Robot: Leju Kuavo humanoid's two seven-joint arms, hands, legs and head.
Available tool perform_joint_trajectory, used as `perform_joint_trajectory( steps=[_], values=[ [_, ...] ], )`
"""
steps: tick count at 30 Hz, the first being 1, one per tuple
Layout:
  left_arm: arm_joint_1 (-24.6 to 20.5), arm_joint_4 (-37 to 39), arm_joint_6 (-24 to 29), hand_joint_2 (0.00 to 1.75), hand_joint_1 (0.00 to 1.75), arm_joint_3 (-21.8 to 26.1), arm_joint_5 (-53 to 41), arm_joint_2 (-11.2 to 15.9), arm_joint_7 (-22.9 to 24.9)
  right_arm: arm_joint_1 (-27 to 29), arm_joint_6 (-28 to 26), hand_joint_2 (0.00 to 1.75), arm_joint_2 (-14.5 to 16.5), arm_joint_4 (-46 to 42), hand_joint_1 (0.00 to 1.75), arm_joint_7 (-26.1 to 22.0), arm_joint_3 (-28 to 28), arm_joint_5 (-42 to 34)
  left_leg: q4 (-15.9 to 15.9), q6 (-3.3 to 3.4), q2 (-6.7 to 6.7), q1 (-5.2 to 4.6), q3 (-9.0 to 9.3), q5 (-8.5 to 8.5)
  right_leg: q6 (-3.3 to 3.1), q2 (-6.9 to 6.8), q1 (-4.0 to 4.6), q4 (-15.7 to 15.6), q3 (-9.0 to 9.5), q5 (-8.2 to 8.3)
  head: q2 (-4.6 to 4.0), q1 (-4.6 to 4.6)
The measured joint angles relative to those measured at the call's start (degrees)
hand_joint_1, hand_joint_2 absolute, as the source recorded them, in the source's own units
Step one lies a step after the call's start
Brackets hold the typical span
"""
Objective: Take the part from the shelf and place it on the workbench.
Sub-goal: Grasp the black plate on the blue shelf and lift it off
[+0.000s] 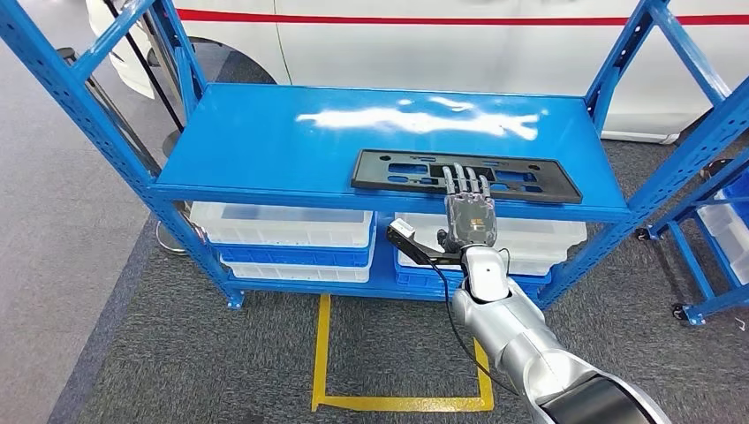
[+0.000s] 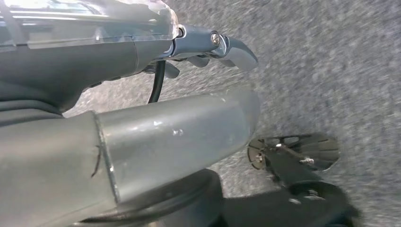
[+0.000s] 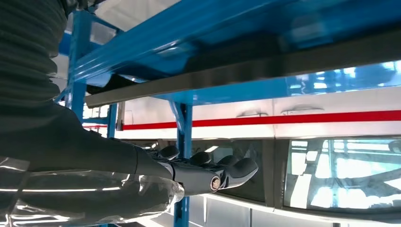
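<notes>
We are reaching for the part [image 1: 465, 176] right now, so this is the opening step: the pick from the shelf [image 1: 265, 141]. The part, a long flat black panel with cut-outs, is lying flat on the blue top deck of the shelf, close to its front edge and toward the right side. Our right hand [image 1: 469, 206] is coming in from the front with its fingers [image 1: 465, 181] stretched out straight and apart, their tips lying over the near edge of the panel. It is holding nothing; from the head view we are judging it as hovering over or barely brushing the part, and we cannot tell which. In the right wrist view the fingers are extended and uncurled beside the shelf's blue frame, which fits an open, empty hand.

Our left hand [image 2: 208, 47] is hanging down by our side above the grey carpet, fingers extended and open with nothing in them.

No desk is in sight yet, so placing is still far off. The next move, as we are reading it, calls for getting a hold on the thin front edge of the panel. It is flat and wide, so a one-handed hold near its middle may let it tip.
</notes>
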Motion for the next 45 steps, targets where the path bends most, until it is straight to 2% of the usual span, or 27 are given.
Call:
perform_joint_trajectory(
  steps=[4, 6, 7, 9, 10, 11, 12, 14, 15, 16, 18, 20, 21, 23, 24, 25, 26, 27, 29, 30, 31, 32, 35, 36, 39, 40, 45],
  values=[
    [-0.15, 0.03, -0.21, 0.00, 0.00, 0.02, -0.15, 0.08, -0.03, -0.07, -0.02, 1.75, -0.25, 0.06, 0.00, -0.26, -0.30, -0.26, -1.68, 2.04, -0.20, -0.35, 0.91, -1.21, 1.20, -0.07, 0.10, 0.17, -0.04, -0.80, 0.00, -0.04],
    [-0.05, 0.03, -0.22, 0.00, 0.00, 0.03, -0.17, 0.16, -0.04, -0.18, 0.00, 1.75, -0.32, 0.07, 0.00, -0.38, -0.48, -0.27, -2.08, 2.95, -0.18, -0.23, 1.58, -1.53, 1.65, -0.09, -0.07, 2.75, -1.13, -2.18, 0.00, 0.01],
    [-0.05, 0.03, -0.23, 0.00, 0.00, 0.03, -0.18, 0.16, -0.05, -0.21, 0.02, 1.75, -0.41, 0.09, 0.00, -0.41, -0.55, -0.27, -2.21, 3.31, -0.17, -0.22, 1.92, -1.72, 1.79, -0.10, -0.11, 5.89, -2.83, -3.40, 0.00, 0.04],
    [-0.17, 0.03, -0.28, 0.00, 0.00, 0.03, -0.16, 0.15, -0.06, -0.08, 0.09, 1.75, -0.60, 0.27, 0.00, -0.50, -0.62, -0.27, -2.26, 3.80, -0.23, -0.34, 2.46, -2.26, 1.92, -0.10, -0.07, 13.72, -7.73, -5.57, 0.00, 0.07],
    [-0.17, 0.03, -0.30, 0.00, 0.00, 0.03, -0.13, 0.15, -0.06, 0.10, 0.13, 1.75, -0.69, 0.39, 0.00, -0.52, -0.63, -0.29, -2.26, 3.90, -0.31, -0.42, 2.79, -2.57, 1.88, -0.10, -0.07, 16.26, -9.80, -5.59, 0.00, 0.07],
    [-0.12, 0.03, -0.31, 0.00, 0.00, 0.03, -0.10, 0.15, -0.06, 0.25, 0.15, 1.75, -0.75, 0.51, 0.00, -0.55, -0.63, -0.32, -2.26, 3.93, -0.41, -0.50, 3.24, -2.94, 1.73, -0.10, -0.04, 16.80, -10.94, -4.48, 0.00, 0.07],
    [-0.05, 0.03, -0.32, 0.00, 0.00, 0.04, -0.08, 0.15, -0.06, 0.35, 0.17, 1.75, -0.80, 0.61, 0.00, -0.57, -0.64, -0.37, -2.26, 3.89, -0.52, -0.59, 3.83, -3.35, 1.44, -0.09, 0.05, 15.15, -10.98, -2.26, 0.00, 0.07],
    [0.07, 0.04, -0.37, 0.00, 0.00, 0.05, -0.05, 0.10, -0.06, 0.37, 0.21, 1.75, -0.89, 0.72, 0.00, -0.62, -0.67, -0.52, -2.32, 3.68, -0.67, -0.79, 5.08, -4.29, 0.47, -0.02, 0.48, 8.07, -8.86, 3.11, 0.00, 0.07],
    [0.03, 0.05, -0.42, 0.00, 0.00, 0.05, -0.05, 0.04, -0.07, 0.35, 0.28, 1.75, -0.97, 0.77, 0.00, -0.64, -0.69, -0.63, -2.36, 3.48, -0.75, -0.89, 5.55, -4.69, 0.00, 0.02, 0.79, 5.02, -7.73, 4.84, 0.00, 0.03],
    [-0.03, 0.06, -0.48, 0.00, 0.00, 0.05, -0.05, -0.03, -0.07, 0.35, 0.39, 1.75, -1.04, 0.82, 0.00, -0.65, -0.70, -0.72, -2.42, 3.23, -0.78, -0.88, 5.77, -4.97, -0.35, 0.01, 1.07, 3.00, -6.91, 5.44, 0.00, 0.03],
    [-0.20, 0.08, -0.55, 0.00, 0.00, 0.08, -0.04, -0.12, -0.10, 0.32, 0.80, 1.75, -1.14, 0.90, 0.00, -0.38, -0.72, -0.81, -2.71, 2.63, -0.79, -0.82, 5.91, -5.22, -0.72, -0.06, 1.41, 1.62, -6.26, 4.79, 0.00, 0.04],
    [-0.20, 0.07, -0.55, 0.00, 0.00, 0.10, -0.04, -0.12, -0.15, 0.23, 1.34, 1.75, -1.21, 0.91, 0.00, 0.53, -0.87, -0.84, -2.66, 2.07, -0.52, -0.88, 5.95, -5.68, -0.99, -0.13, 0.97, 0.28, -5.29, 4.27, 0.01, 0.05],
    [-0.19, 0.06, -0.53, 0.00, 0.00, 0.13, -0.04, -0.12, -0.16, 0.13, 1.65, 1.75, -1.30, 0.92, 0.00, 1.19, -1.04, -0.85, -1.45, 1.87, -0.36, -0.92, 5.49, -6.34, -1.14, -0.17, 0.71, -0.41, -4.64, 4.17, 0.01, 0.02],
    [-0.14, 0.05, -0.49, 0.00, 0.00, 0.25, -0.04, -0.09, -0.18, -0.05, 2.29, 1.75, -1.57, 1.04, 0.00, 2.51, -1.42, -0.88, 4.57, 1.51, -0.15, -0.79, 2.40, -8.62, -1.43, -0.24, 0.47, -1.15, -3.53, 3.86, 0.00, -0.02],
    [-0.13, 0.05, -0.49, 0.00, 0.00, 0.36, -0.03, -0.09, -0.19, -0.08, 2.54, 1.75, -1.70, 1.14, 0.00, 3.02, -1.56, -0.88, 8.46, 1.31, -0.15, -0.73, -0.01, -9.76, -1.53, -0.25, 0.48, -1.18, -3.20, 3.62, 0.00, -0.04],
    [-0.08, 0.05, -0.49, 0.00, 0.00, 0.48, -0.03, -0.09, -0.19, -0.01, 2.72, 1.75, -1.87, 1.25, 0.00, 3.43, -1.71, -0.90, 11.58, 1.07, -0.15, -0.66, -2.24, -10.17, -1.55, -0.24, 0.47, -1.16, -2.86, 3.31, 0.00, -0.04],
    [0.00, 0.05, -0.50, 0.00, 0.00, 0.59, -0.03, -0.09, -0.19, 0.08, 2.84, 1.75, -2.05, 1.37, 0.00, 3.80, -1.90, -0.91, 12.94, 0.87, -0.14, -0.58, -3.74, -9.47, -1.49, -0.20, 0.46, -1.11, -2.44, 2.94, 0.00, -0.05],
    [0.10, 0.05, -0.50, 0.00, 0.00, 0.67, -0.03, -0.09, -0.19, 0.13, 2.91, 1.75, -2.24, 1.46, 0.00, 4.04, -2.10, -0.93, 11.97, 0.72, -0.12, -0.48, -4.16, -7.43, -1.36, -0.14, 0.44, -1.00, -1.92, 2.48, 0.00, -0.05],
    [0.24, 0.07, -0.50, 0.00, 0.00, 0.75, -0.03, -0.04, -0.20, 0.12, 2.96, 1.75, -2.53, 1.56, 0.00, 4.27, -2.43, -0.94, 5.37, 0.71, -0.01, -0.28, -2.43, -1.89, -0.92, -0.04, 0.36, -0.59, -0.89, 1.37, 0.00, -0.03],
    [0.27, 0.08, -0.50, 0.00, 0.00, 0.80, -0.03, -0.02, -0.20, 0.07, 2.96, 1.75, -2.64, 1.59, 0.00, 4.29, -2.52, -0.95, 2.06, 0.84, 0.05, -0.34, -1.18, -0.12, -0.59, 0.04, 0.44, -0.26, -0.61, 0.82, 0.00, -0.04],
    [0.19, 0.09, -0.50, 0.00, 0.00, 0.85, -0.03, -0.01, -0.22, 0.04, 2.97, 1.75, -2.70, 1.60, 0.00, 4.31, -2.57, -0.94, -0.12, 1.18, 0.13, -0.45, -0.25, 0.38, -0.26, 0.12, 0.54, -0.02, -0.54, 0.45, 0.00, -0.03],
    [0.11, 0.09, -0.50, 0.00, 0.00, 0.89, -0.03, -0.01, -0.25, 0.03, 3.05, 1.75, -2.75, 1.60, 0.34, 4.47, -2.62, -0.93, -1.15, 1.56, 0.18, -0.58, 0.26, 0.07, 0.07, 0.21, 0.65, 0.09, -0.56, 0.22, 0.00, -0.01],
    [0.05, 0.10, -0.63, 0.00, 0.00, 1.02, -0.09, 0.04, -0.92, 0.04, 3.97, 1.75, -2.96, 1.60, 1.57, 5.53, -2.85, -0.82, -2.16, 2.62, 0.35, -0.57, 1.09, -0.63, 0.94, 0.49, 0.77, -0.16, -0.26, 0.06, 0.00, 0.01],
    [0.05, 0.10, -0.75, 0.00, 0.00, 1.04, -0.19, 0.05, -1.36, 0.09, 4.31, 1.75, -3.16, 1.67, 1.64, 5.75, -3.05, -0.79, -2.37, 2.76, 0.43, -0.55, 1.38, -0.63, 0.87, 0.46, 0.78, -0.30, -0.14, 0.31, 0.00, 0.12],
    [-0.26, 0.10, -1.37, 0.00, 0.00, 1.05, -0.59, 0.00, -2.45, 0.54, 4.63, 1.75, -3.82, 1.91, 1.66, 5.50, -3.99, -0.91, -2.57, 2.87, 0.55, -0.87, 1.70, -0.76, -0.42, 0.11, 0.82, -0.81, 0.23, 0.17, 0.00, 0.46],
    [-0.34, 0.10, -1.52, 0.00, 0.00, 1.05, -0.67, -0.02, -2.62, 0.78, 4.62, 1.75, -3.97, 1.92, 1.67, 5.35, -4.29, -0.97, -2.55, 2.95, 0.56, -0.96, 1.65, -0.78, -0.47, 0.04, 0.79, -0.91, 0.31, -0.02, 0.00, 0.46],
    [-0.28, 0.10, -1.67, 0.00, 0.00, 1.05, -0.73, -0.03, -2.92, 1.78, 4.51, 1.75, -4.39, 1.94, 1.68, 4.81, -5.35, -1.02, -2.50, 3.34, 0.55, -1.14, 1.42, -0.58, 0.45, -0.11, 0.62, -1.10, 0.16, 0.58, 0.00, 0.47]
  ],
)
